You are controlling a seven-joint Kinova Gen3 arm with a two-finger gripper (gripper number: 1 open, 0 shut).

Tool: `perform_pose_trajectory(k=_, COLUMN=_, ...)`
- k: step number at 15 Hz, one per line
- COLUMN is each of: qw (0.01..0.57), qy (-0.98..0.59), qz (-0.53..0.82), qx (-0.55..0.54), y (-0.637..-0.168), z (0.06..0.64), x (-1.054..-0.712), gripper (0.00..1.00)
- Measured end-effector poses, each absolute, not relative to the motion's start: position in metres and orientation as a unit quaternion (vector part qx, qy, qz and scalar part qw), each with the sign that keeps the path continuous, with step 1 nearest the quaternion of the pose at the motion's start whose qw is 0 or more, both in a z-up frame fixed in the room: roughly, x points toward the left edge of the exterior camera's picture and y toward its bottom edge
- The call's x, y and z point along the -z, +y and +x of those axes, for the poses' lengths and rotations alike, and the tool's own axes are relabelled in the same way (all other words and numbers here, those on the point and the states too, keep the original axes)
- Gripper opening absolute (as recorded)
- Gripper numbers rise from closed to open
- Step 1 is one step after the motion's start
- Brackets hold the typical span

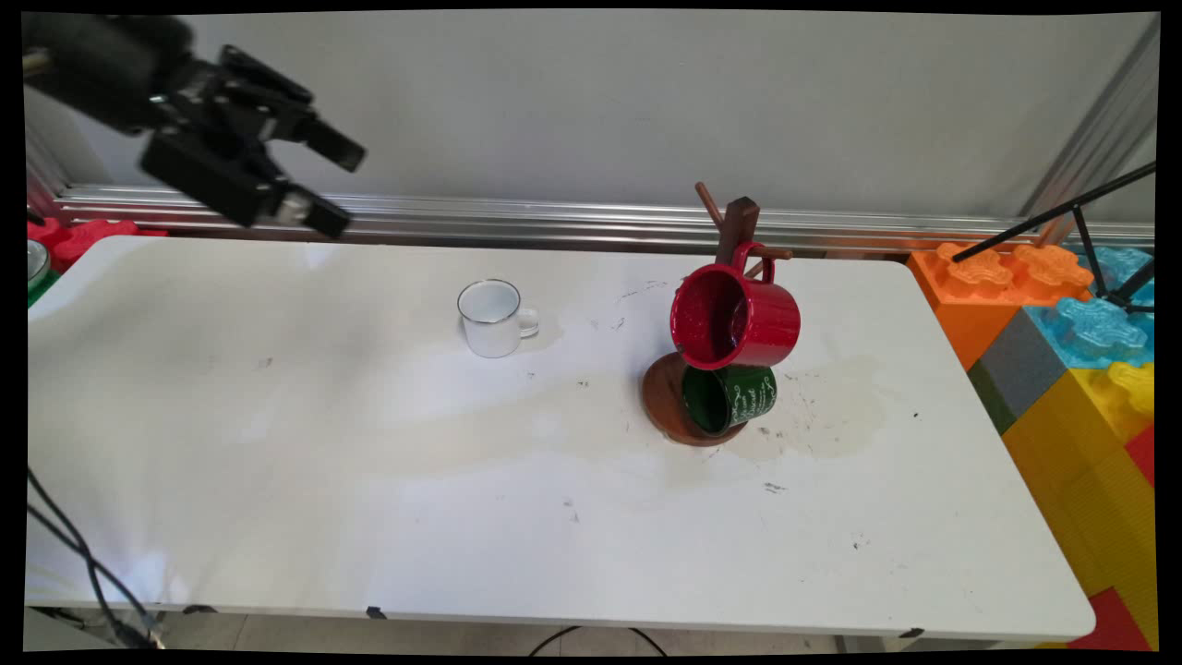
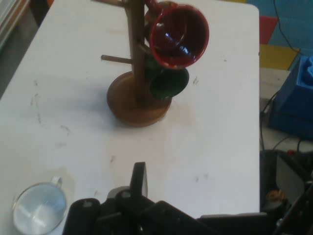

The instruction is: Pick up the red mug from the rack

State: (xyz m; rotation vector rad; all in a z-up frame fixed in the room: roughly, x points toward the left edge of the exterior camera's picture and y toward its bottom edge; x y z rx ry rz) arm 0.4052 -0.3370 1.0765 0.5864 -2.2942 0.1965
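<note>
Up at the far left corner, above the white table (image 1: 277,443), the black gripper (image 1: 337,185) hangs in the air with its jaws spread apart and nothing between them. It touches nothing. Nearest to it on the table is a small white enamel mug (image 1: 492,317) with a dark rim, standing upright, its handle turned toward the right; from the hand view the same mug (image 2: 39,208) sits low at the left, just beside the gripper's black linkage.

Well to the right of the mug stands a wooden mug tree (image 1: 734,242) on a round brown base (image 1: 663,406). A red mug (image 1: 736,316) hangs by its handle from one of the upper pegs, its mouth facing the near left. Below it, against the base, a dark green mug (image 1: 729,397) with pale lettering lies tilted on its side; whether it hangs from a lower peg or rests on the base I cannot quite tell. Beyond the table's right end are stacked large orange, blue and yellow blocks (image 1: 1071,351).
</note>
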Motion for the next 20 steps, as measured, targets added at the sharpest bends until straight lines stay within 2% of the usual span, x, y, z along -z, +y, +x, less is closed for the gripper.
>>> perform_pose_trajectory(k=4, qw=0.366, qy=-0.893, qz=0.256, qx=-0.065, y=-0.352, z=0.344, x=-1.08, gripper=1.0)
perform_pose_trajectory(k=10, qw=0.358, qy=-0.888, qz=0.283, qx=-0.055, y=-0.37, z=0.268, x=-1.06, gripper=1.0)
perform_pose_trajectory(k=20, qw=0.355, qy=-0.883, qz=0.303, qx=-0.053, y=-0.398, z=0.155, x=-0.989, gripper=1.0)
